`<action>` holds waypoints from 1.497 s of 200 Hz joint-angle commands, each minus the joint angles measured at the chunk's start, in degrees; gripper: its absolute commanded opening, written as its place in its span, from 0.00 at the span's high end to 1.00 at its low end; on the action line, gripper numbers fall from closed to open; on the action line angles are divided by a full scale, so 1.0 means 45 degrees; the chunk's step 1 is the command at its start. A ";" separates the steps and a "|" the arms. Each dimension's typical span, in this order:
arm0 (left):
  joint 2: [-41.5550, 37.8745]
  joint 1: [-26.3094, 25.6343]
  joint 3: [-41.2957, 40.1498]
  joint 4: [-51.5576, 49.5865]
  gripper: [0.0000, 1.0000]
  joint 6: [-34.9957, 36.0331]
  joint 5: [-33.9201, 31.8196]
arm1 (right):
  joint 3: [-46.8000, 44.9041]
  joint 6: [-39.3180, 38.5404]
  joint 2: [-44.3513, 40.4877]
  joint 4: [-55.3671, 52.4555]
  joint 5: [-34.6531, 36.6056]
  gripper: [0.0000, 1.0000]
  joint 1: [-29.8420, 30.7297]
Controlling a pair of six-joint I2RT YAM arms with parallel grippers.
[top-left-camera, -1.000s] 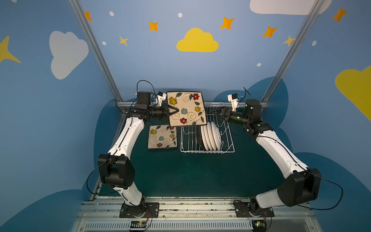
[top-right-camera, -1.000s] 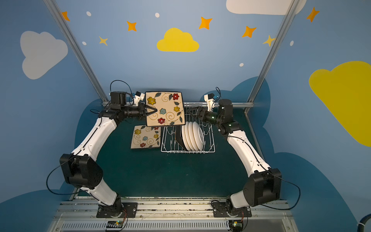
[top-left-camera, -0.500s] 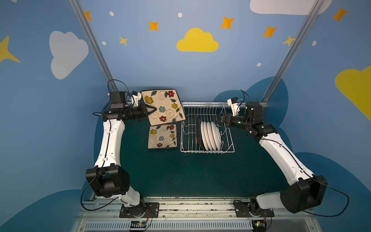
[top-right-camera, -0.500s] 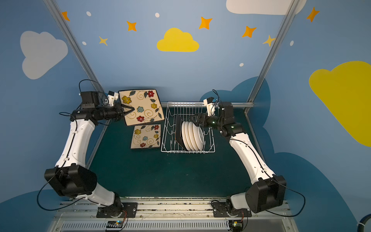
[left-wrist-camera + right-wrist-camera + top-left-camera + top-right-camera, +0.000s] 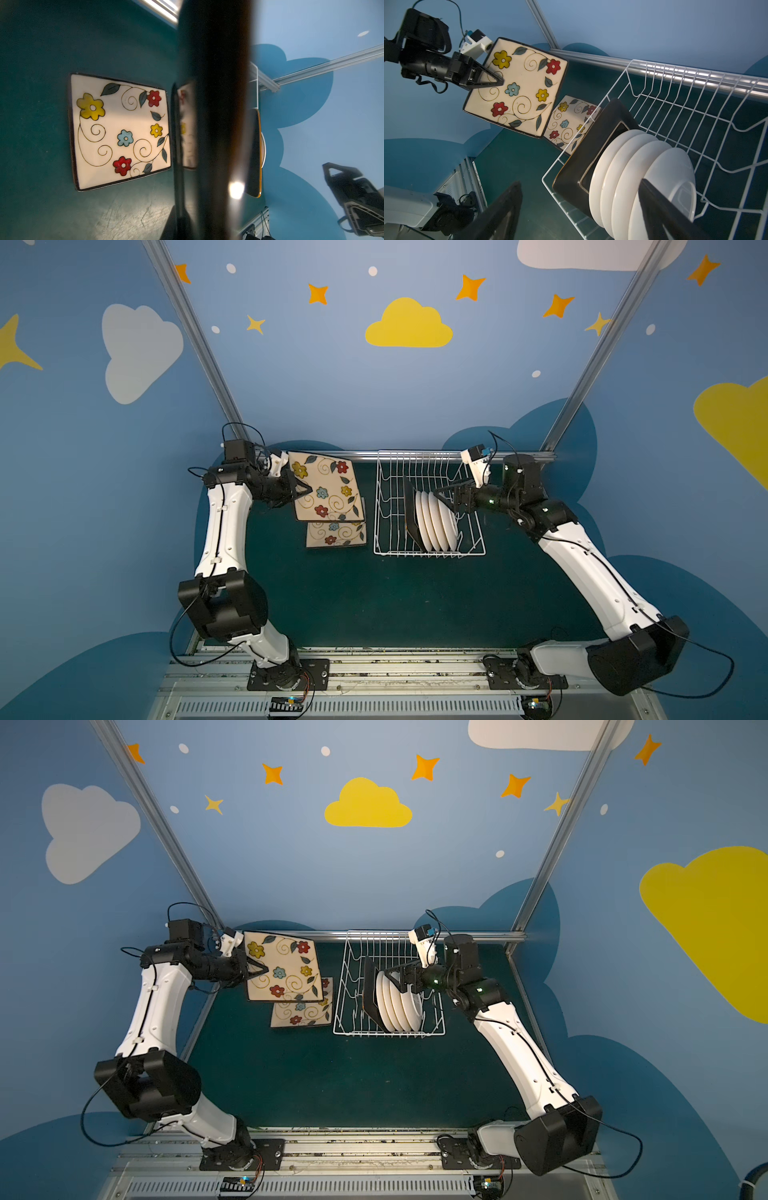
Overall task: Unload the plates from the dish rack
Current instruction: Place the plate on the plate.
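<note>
the left gripper (image 5: 306, 489) pinches the edge of a flowered square plate (image 5: 330, 485), held tilted in the air just beside the dish rack (image 5: 430, 555), above a second square plate (image 5: 337, 536) lying flat there; the right gripper (image 5: 444, 497) hangs spread wide over four round white plates (image 5: 436, 522) standing in the rack next to a black-backed square plate (image 5: 411, 512)

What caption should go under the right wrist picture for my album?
Left pincer holds a flowered square plate while four white plates stand in the dish rack.

Top views overhead, right wrist view near dish rack (image 5: 685, 99)
</note>
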 commanded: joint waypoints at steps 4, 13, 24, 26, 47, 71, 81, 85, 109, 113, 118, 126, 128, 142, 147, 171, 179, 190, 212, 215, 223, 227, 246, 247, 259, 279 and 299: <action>0.0170 0.0130 0.0654 0.0285 0.97 0.1196 0.0716 | -0.0165 -0.0390 -0.0177 0.0067 0.0303 0.13 0.0081; 0.0334 0.0168 0.0522 0.0444 0.97 0.1246 0.0748 | -0.0147 -0.0385 -0.0177 0.0017 0.0355 0.13 0.0103; 0.0598 0.0189 0.0427 0.0635 0.97 0.1219 0.0804 | -0.0170 -0.0351 -0.0196 0.0045 0.0416 0.13 0.0105; 0.0668 0.0189 0.0426 0.0655 0.97 0.1219 0.0811 | -0.0172 -0.0343 -0.0196 0.0052 0.0411 0.13 0.0111; 0.1221 0.0228 0.0410 0.0883 0.97 0.1257 0.1011 | -0.0177 -0.0396 -0.0206 0.0023 0.0409 0.13 0.0151; 0.1848 0.0228 0.0416 0.1116 0.97 0.1392 0.1219 | -0.0279 -0.0418 -0.0335 0.0037 0.0590 0.13 0.0188; 0.2038 0.0228 0.0409 0.1144 0.97 0.1541 0.1141 | -0.0343 -0.0389 -0.0355 0.0073 0.0644 0.13 0.0190; 0.2104 0.0228 0.0373 0.1182 0.97 0.1610 0.1145 | -0.0355 -0.0396 -0.0354 0.0058 0.0645 0.12 0.0174; 0.2537 0.0228 0.0250 0.1255 0.97 0.2058 0.1169 | -0.0355 -0.0350 -0.0428 0.0020 0.0760 0.13 0.0203; 0.2622 0.0228 0.0240 0.1254 0.97 0.2132 0.1215 | -0.0385 -0.0331 -0.0435 0.0053 0.0776 0.12 0.0207; 0.2745 0.0228 0.0231 0.1254 0.97 0.2217 0.1314 | -0.0426 -0.0307 -0.0451 0.0107 0.0826 0.12 0.0208; 0.2948 0.0228 0.0240 0.1287 0.97 0.2307 0.1494 | -0.0495 -0.0262 -0.0441 0.0197 0.0830 0.12 0.0215; 0.3004 0.0228 0.0238 0.1291 0.97 0.2326 0.1525 | -0.0507 -0.0247 -0.0433 0.0217 0.0837 0.13 0.0211; 0.3310 0.0228 0.0269 0.1347 0.97 0.2481 0.1879 | -0.0412 -0.0247 -0.0336 0.0178 0.0766 0.12 0.0215; 0.3409 0.0228 0.0270 0.1387 0.97 0.2522 0.1957 | -0.0367 -0.0245 -0.0300 0.0155 0.0747 0.12 0.0229; 0.3924 0.0248 0.0412 0.1499 0.97 0.2619 0.2249 | -0.0340 -0.0142 -0.0218 0.0302 0.0707 0.12 0.0249; 0.4150 0.0249 0.0534 0.1408 0.97 0.2698 0.2344 | -0.0315 -0.0141 -0.0181 0.0299 0.0684 0.12 0.0259; 0.4467 0.0248 0.0683 0.1286 0.97 0.2772 0.2361 | -0.0292 -0.0136 -0.0164 0.0254 0.0685 0.12 0.0268; 0.5013 0.0249 0.0935 0.1143 0.97 0.2886 0.2459 | -0.0319 -0.0105 -0.0210 0.0254 0.0757 0.12 0.0286; 0.5069 0.0248 0.0966 0.1127 0.97 0.2895 0.2498 | -0.0343 -0.0105 -0.0210 0.0265 0.0763 0.12 0.0288; 0.5211 0.0248 0.1044 0.1098 0.97 0.2919 0.2546 | -0.0359 -0.0115 -0.0207 0.0268 0.0750 0.12 0.0295; 0.5296 0.0260 0.1066 0.1114 0.97 0.2955 0.2569 | -0.0355 -0.0135 -0.0207 0.0243 0.0755 0.12 0.0297; 0.5583 0.0248 0.1090 0.1210 0.97 0.2924 0.2771 | -0.0323 -0.0136 -0.0207 0.0140 0.0759 0.12 0.0320; 0.5595 0.0248 0.1100 0.1212 0.97 0.2921 0.2778 | -0.0332 -0.0140 -0.0212 0.0136 0.0770 0.12 0.0314; 0.5775 0.0248 0.1109 0.1272 0.97 0.2841 0.2990 | -0.0349 -0.0091 -0.0226 0.0162 0.0770 0.12 0.0325; 0.5930 0.0248 0.0978 0.1443 0.97 0.2812 0.3174 | -0.0342 -0.0101 -0.0216 0.0143 0.0742 0.12 0.0344; 0.6102 0.0266 0.0931 0.1546 0.97 0.2744 0.3248 | -0.0368 -0.0104 -0.0292 0.0074 0.0821 0.12 0.0365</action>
